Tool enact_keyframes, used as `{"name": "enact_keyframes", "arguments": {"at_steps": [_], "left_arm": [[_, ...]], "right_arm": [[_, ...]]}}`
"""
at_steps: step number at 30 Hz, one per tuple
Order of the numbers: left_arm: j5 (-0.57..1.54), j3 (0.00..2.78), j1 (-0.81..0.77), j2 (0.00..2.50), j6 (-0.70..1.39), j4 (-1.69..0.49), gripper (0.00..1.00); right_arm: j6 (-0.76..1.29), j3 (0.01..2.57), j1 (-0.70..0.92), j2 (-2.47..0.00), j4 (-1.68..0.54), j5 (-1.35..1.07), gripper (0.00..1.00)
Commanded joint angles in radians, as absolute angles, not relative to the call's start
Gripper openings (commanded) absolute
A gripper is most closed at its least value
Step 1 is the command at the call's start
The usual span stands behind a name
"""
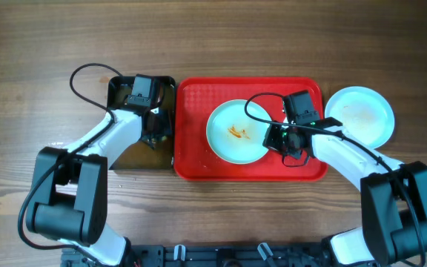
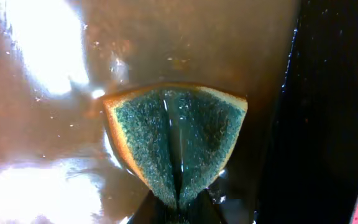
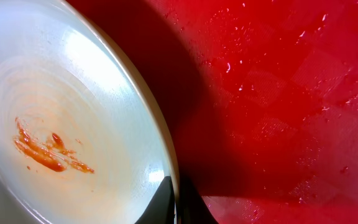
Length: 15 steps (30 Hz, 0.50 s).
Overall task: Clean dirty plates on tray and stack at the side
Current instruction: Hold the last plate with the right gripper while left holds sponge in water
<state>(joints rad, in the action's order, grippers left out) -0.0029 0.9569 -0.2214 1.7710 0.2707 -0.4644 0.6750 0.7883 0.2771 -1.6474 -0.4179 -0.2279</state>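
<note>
Overhead, the table bears the red tray with one smeared plate and a second plate just right of it; right gripper pinches the smeared plate's rim, left gripper squeezes a folded green sponge

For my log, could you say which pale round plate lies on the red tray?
The orange-smeared mint-white plate, its rim in the right end effector; the other pale plate sits on the wooden table beside the red plastic tray.
</note>
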Motion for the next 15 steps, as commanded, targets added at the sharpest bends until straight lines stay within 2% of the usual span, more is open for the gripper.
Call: {"name": "enact_keyframes", "arguments": {"at_steps": [1,4,11,15], "left_arm": [[0.011,0.947,-0.22,1.807,0.269,-0.511,0.04],[0.031,0.947,-0.22,1.783,0.262,-0.524,0.04],[0.078,0.947,-0.22,1.74,0.251,-0.54,0.04],[0.078,0.947,-0.22,1.657,0.251,-0.54,0.04]], "right_arm": [[0.654,0.77,0.285,-1.673,-0.427,-0.206,0.04],[0.636,0.77,0.285,-1.673,-0.427,-0.208,0.04],[0.451,0.77,0.285,-1.673,-0.424,-0.24,0.04],[0.364,0.77,0.285,-1.673,-0.372,-0.363,0.04]]}}
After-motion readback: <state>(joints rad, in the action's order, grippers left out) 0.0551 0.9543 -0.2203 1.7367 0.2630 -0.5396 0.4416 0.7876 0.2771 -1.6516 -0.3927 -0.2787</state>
